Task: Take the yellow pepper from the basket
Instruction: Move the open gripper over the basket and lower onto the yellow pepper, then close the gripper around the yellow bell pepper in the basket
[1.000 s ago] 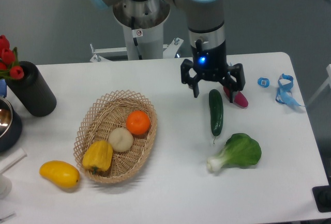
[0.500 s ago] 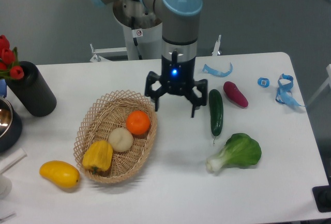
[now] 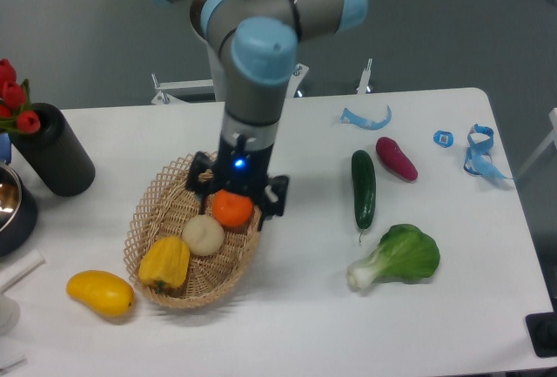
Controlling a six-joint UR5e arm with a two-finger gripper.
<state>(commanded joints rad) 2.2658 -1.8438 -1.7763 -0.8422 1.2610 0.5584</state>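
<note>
Gripper [image 3: 237, 196] w/ fingers spread apart, over the basket [image 3: 150, 212], partly hiding the orange [image 3: 231, 209]. Yellow pepper [image 3: 164, 262] sits at basket's near end, stem hard to see.

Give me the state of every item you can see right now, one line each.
gripper: open, above the orange, holding nothing
yellow pepper: lying in the basket, not grasped
basket: upright on the table, holding three items
orange: in the basket, under the gripper
pale round item: in the basket, between orange and pepper
cucumber: lying flat on the table
</note>
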